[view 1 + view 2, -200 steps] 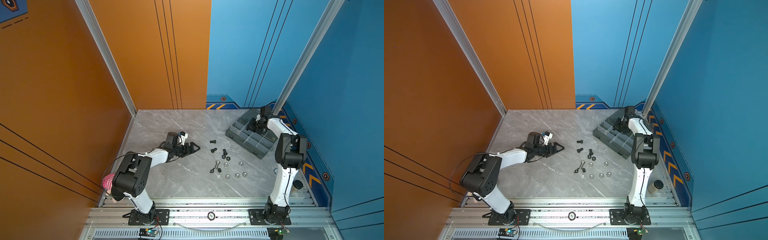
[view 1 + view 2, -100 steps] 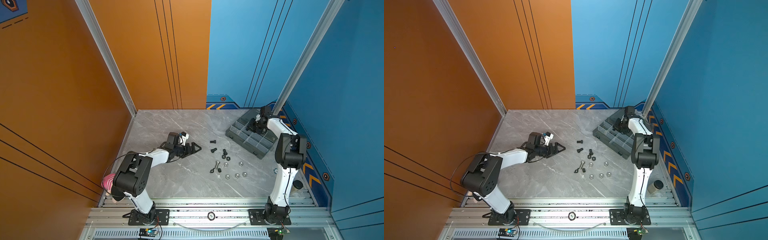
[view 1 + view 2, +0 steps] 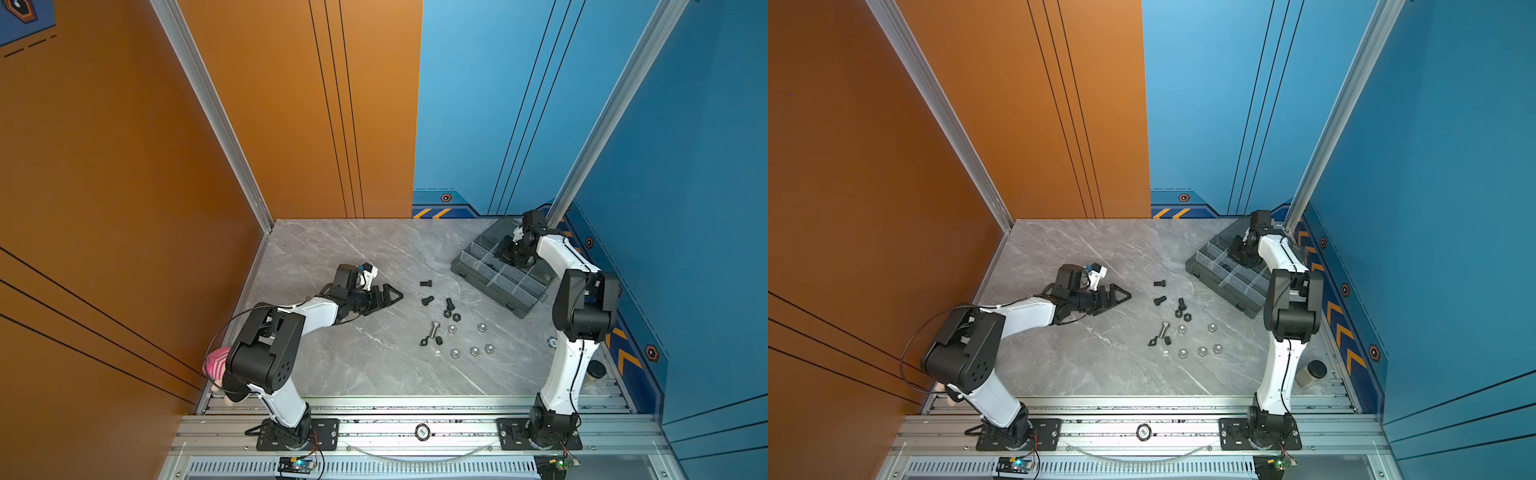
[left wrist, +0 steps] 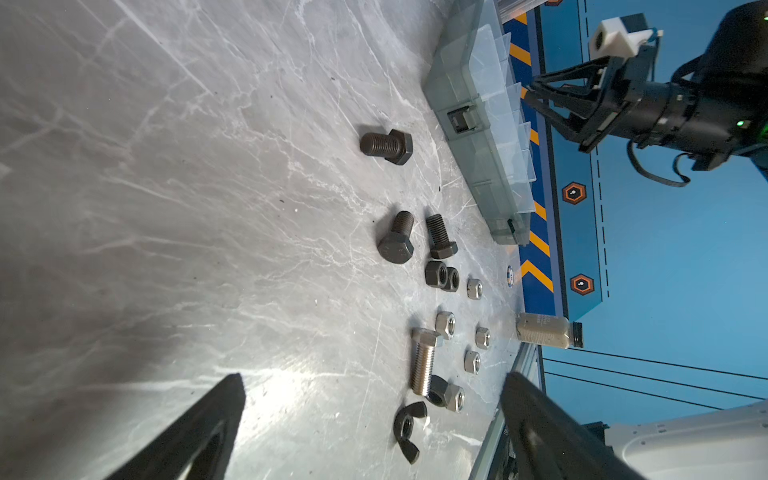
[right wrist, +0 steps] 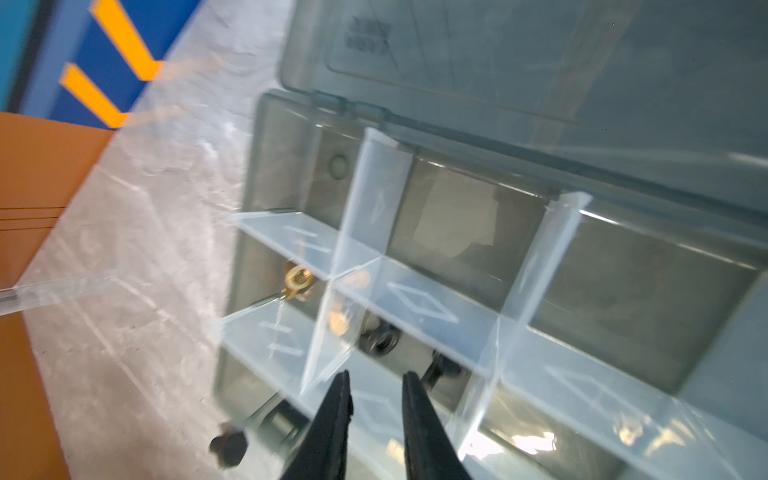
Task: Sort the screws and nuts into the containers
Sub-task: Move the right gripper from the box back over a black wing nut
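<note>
Grey marble-look desk [image 3: 332,249]. On the left, the left hand [image 4: 374,378] sits low with its fingers spread wide, empty. Mid-desk lie stubby black threaded screws [image 4: 386,147], one shiny silver bolt [image 4: 423,361] and small hex nuts [image 4: 473,288]. Over right, the smoky translucent box [image 3: 505,284] has its lid up. The right hand [image 5: 377,376] hovers over a compartment, fingers slightly parted, holding nothing. A brass wing nut [image 5: 297,280] is inside.
</note>
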`<state>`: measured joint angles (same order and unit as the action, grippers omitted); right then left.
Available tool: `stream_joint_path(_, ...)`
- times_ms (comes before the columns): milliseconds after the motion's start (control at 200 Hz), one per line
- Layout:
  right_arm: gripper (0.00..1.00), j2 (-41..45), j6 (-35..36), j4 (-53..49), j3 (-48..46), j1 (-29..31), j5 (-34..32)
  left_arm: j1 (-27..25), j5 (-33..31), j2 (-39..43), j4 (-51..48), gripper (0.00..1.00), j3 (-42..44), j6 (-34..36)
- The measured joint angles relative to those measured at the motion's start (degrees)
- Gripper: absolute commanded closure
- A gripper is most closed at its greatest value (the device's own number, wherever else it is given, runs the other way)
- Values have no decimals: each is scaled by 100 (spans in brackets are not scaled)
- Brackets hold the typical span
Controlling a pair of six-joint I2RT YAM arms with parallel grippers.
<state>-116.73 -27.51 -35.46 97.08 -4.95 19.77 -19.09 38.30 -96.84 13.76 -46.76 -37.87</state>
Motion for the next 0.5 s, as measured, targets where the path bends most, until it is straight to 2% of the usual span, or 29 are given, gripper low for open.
stream_joint_path(200,66,1443,120,-83,-675,448,103,-4,103,-2,22,2,0,-127)
stream_joint_path(370,63,2511,68,-170,-1596,1502,33,7,164,-2,20,2,0,-232)
stream_joint_path(501,60,2999,-507,-33,-2579,2470,-260,63,212,-2,17,2,0,-256)
